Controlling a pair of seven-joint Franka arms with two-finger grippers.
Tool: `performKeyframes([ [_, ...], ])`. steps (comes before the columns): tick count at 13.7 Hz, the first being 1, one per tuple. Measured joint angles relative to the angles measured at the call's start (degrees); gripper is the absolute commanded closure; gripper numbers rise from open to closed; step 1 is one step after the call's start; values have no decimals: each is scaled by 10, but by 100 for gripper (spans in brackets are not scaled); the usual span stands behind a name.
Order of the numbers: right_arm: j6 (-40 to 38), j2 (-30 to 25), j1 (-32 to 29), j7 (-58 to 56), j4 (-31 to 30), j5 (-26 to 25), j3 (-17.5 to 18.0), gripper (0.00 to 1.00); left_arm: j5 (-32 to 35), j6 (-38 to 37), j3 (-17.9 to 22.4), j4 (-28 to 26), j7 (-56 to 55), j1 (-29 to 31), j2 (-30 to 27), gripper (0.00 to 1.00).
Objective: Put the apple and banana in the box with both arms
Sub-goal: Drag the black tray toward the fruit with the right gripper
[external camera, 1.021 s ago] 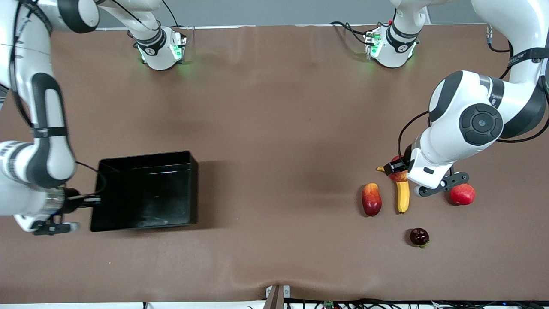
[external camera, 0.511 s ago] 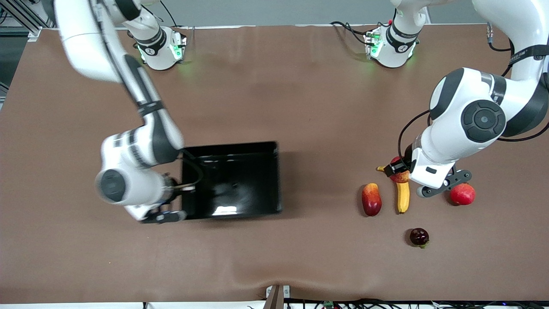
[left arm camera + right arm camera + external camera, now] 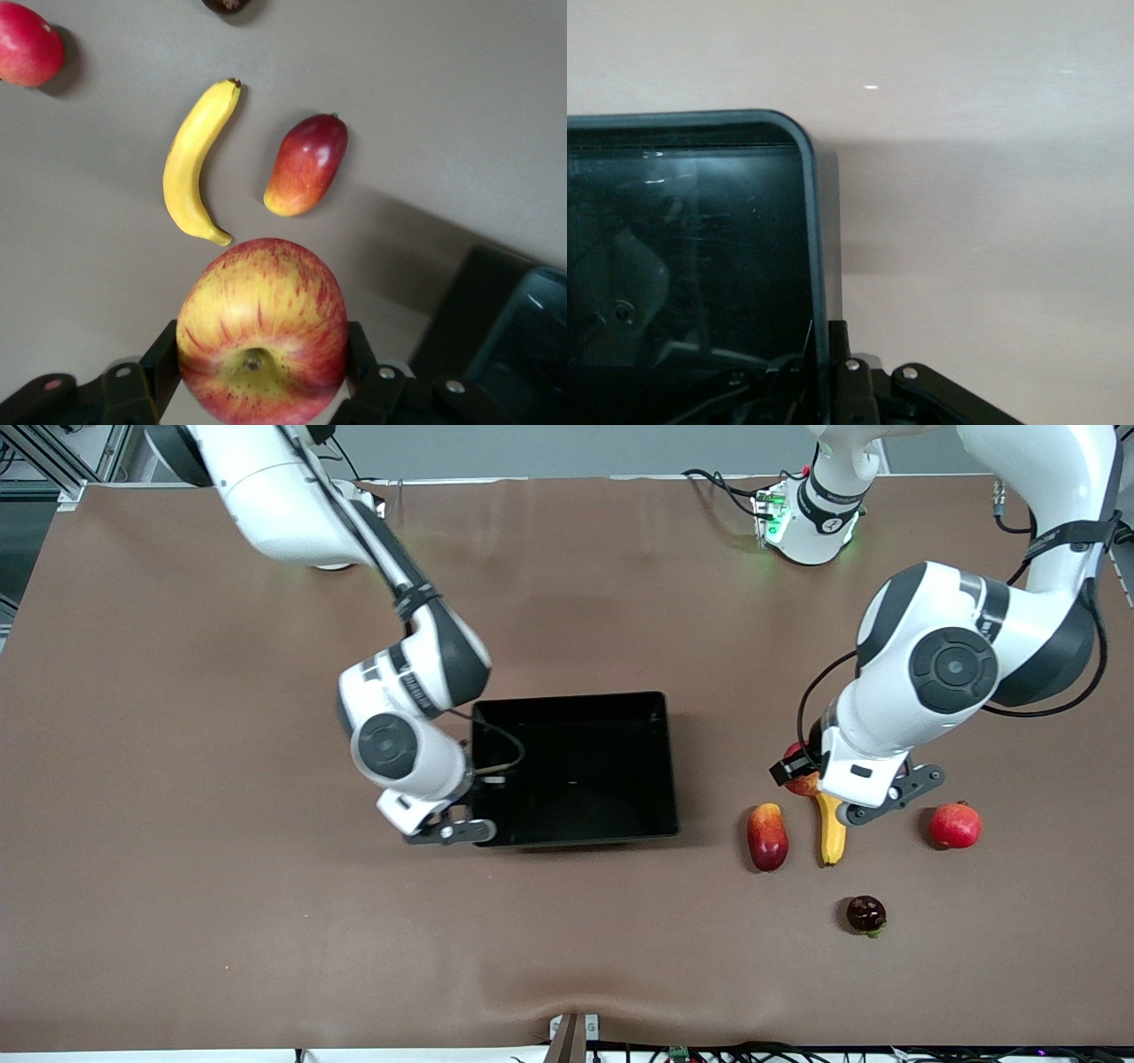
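The apple (image 3: 261, 323), red with yellow streaks, sits between the fingers of my left gripper (image 3: 261, 363), which is shut on it. In the front view this gripper (image 3: 797, 772) holds the apple (image 3: 803, 785) over the banana's farther tip. The yellow banana (image 3: 830, 830) (image 3: 197, 164) lies on the table. The black box (image 3: 576, 779) is at the table's middle with nothing in it. My right gripper (image 3: 474, 784) (image 3: 824, 341) is shut on the box's wall (image 3: 819, 248) at the end toward the right arm.
A red-yellow mango-shaped fruit (image 3: 767, 837) lies beside the banana, toward the box. A plain red round fruit (image 3: 955, 825) lies toward the left arm's end. A small dark fruit (image 3: 866, 914) lies nearer the front camera. Brown cloth covers the table.
The right arm has swung the box from its own end of the table to the middle. The left gripper has shifted slightly toward the box with the apple.
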Motion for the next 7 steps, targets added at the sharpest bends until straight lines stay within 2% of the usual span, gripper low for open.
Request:
performKeyframes([
  [6,61,32,31,43,-9,0,-1,100,-19,0,-2,-11,-21,-24,16,100],
  [7,68,39,31,48,-10,0,-1,56,-22,0,-2,-14,-23,-34,19,100],
])
